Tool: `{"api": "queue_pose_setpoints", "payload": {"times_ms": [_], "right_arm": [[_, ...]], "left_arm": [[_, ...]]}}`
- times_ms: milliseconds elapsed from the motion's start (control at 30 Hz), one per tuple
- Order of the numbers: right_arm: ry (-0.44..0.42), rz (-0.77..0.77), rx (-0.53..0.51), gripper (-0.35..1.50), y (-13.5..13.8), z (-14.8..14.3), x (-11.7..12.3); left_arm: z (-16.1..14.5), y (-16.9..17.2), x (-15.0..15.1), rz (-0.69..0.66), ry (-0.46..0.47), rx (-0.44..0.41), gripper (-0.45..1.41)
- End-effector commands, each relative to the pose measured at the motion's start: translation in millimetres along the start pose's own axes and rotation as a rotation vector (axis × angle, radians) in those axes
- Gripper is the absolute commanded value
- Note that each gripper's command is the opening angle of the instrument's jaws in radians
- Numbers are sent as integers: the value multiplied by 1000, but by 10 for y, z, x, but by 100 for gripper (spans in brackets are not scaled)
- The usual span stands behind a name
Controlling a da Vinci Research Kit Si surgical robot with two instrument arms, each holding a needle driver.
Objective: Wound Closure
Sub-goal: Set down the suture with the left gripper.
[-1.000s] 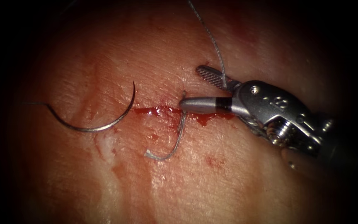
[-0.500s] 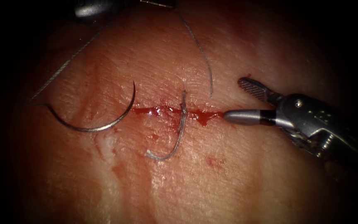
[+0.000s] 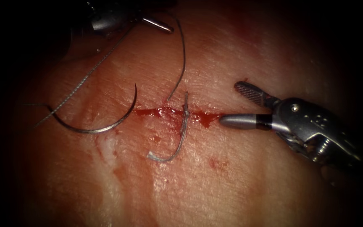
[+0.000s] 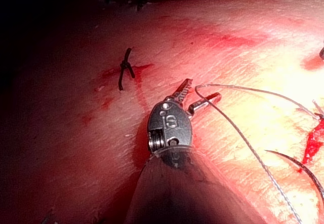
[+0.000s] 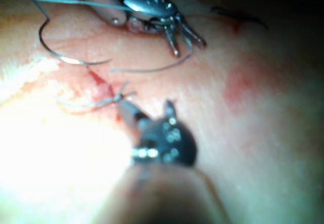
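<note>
Endoscope view: one needle (image 3: 101, 122), two tools. The right tool (image 3: 238, 105) has its jaws wide apart, holding nothing, its lower jaw's tip at the cut's (image 3: 169, 112) right end. The left tool (image 4: 200, 93) has jaws parted, and thread (image 3: 181, 59) seems caught at one jaw. The needle lies flat on the tissue (image 3: 215, 180), left of the cut, free. A knotted stitch (image 3: 185, 122) crosses the cut amid red fluid (image 3: 204, 120).

The endoscope looks down from above and in front at the cut (image 3: 177, 112) in the tissue (image 3: 232, 185). Each wrist camera looks along its shaft, very close. All share the cut (image 5: 101, 89) and needle (image 3: 101, 126).
</note>
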State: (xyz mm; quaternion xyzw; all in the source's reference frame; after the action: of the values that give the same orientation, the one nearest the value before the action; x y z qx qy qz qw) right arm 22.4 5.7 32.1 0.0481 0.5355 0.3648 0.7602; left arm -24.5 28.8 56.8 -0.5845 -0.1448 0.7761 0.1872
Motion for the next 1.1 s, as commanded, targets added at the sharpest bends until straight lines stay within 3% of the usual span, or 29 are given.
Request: {"api": "queue_pose_setpoints", "payload": {"times_ms": [33, 400, 633, 833, 900, 1100], "right_arm": [[5, -3, 4, 148, 2, 9, 2], [4, -5, 6, 148, 0, 11, 0], [2, -8, 12, 148, -1, 11, -3], [1, -11, 15, 148, -2, 11, -6], [0, -11, 16, 148, -2, 10, -6], [-6, -12, 23, 145, 1, 3, -7]], "left_arm": [[-1, -6, 3, -5, 2, -8, 27], [-61, 16, -1, 5, -61, -106, 37], [-101, 4, 22, 25, -96, -33, 34], [-118, 6, 64, -17, 24, 63, 27], [-119, 19, 78, -32, 88, 45, 17], [-100, 88, 112, -86, 140, -43, 27]]}}
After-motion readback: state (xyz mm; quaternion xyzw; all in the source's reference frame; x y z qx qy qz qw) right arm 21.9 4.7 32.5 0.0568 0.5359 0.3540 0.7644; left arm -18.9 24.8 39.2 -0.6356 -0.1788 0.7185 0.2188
